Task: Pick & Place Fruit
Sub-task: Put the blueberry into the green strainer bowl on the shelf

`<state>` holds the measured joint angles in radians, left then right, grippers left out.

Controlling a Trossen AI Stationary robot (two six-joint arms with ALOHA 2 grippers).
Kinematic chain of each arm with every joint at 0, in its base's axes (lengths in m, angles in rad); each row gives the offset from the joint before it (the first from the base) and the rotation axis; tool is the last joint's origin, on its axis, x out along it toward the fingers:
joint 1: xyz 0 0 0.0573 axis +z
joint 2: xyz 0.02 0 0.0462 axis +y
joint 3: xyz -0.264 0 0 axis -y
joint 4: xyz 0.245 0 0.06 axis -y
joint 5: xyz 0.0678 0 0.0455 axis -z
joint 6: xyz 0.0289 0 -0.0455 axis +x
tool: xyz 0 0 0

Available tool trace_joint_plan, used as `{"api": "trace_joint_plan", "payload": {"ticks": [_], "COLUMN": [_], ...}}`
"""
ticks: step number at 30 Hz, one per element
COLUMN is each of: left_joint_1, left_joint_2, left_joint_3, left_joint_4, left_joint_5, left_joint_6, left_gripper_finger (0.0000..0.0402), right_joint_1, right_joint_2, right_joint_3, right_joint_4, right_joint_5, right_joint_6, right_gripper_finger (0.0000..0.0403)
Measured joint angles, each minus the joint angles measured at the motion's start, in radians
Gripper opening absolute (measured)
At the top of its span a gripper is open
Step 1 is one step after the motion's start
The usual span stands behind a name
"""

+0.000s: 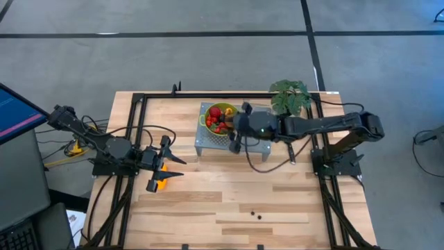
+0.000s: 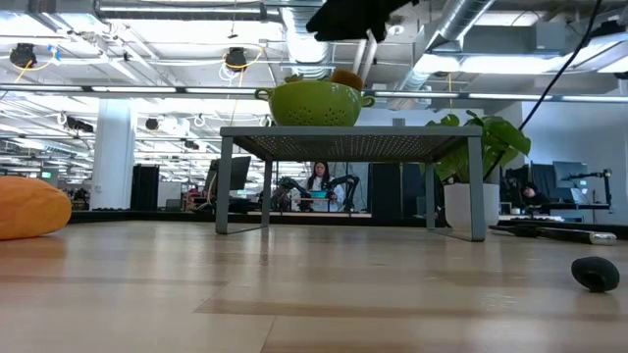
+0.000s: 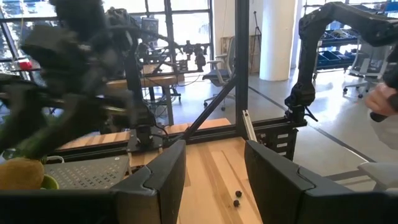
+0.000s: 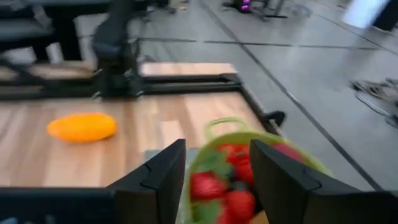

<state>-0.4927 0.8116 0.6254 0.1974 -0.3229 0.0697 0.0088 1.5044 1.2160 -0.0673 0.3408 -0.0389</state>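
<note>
Right end effector (image 1: 234,132): poised over the near rim of the green colander (image 1: 219,119), fingers (image 4: 158,174) spread, nothing between them. The colander stands on a grey perforated metal stand (image 1: 208,142) at the far middle of the counter (image 1: 277,201); it holds red strawberries (image 4: 233,199), a kiwi-like oval and other small fruit.

Left end effector (image 1: 168,158): high over the counter's left side, fingers (image 3: 161,174) parted, empty.

Long orange-yellow fruit (image 1: 160,183): lying on the counter just beside the left end effector, on its near side.

Two small dark berries (image 1: 256,211): loose on the counter, near front, well apart from the stand.

Leafy potted plant (image 1: 290,96): far right of the stand.
</note>
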Motion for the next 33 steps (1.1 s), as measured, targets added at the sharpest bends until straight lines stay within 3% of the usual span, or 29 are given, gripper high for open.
{"api": "trace_joint_plan", "payload": {"ticks": [12,19,33], "left_joint_1": [0.0,0.0,0.0], "left_joint_2": [0.0,0.0,0.0], "left_joint_3": [0.0,0.0,0.0], "left_joint_4": [0.004,0.006,0.006], "left_joint_5": [0.001,0.001,0.005], "left_joint_6": [0.0,0.0,0.0], "left_gripper_finger": [0.0158,0.0158,0.0158], "right_joint_1": [0.189,0.314,0.551], "right_joint_2": [-0.01,-0.01,-0.01], "right_joint_3": [-0.002,-0.002,-0.003], "right_joint_4": [-0.054,-0.089,-0.257], "right_joint_5": [0.001,0.055,0.159], "right_joint_6": [-0.014,0.018,0.34], "right_gripper_finger": [0.0153,0.0152,0.0148]}}
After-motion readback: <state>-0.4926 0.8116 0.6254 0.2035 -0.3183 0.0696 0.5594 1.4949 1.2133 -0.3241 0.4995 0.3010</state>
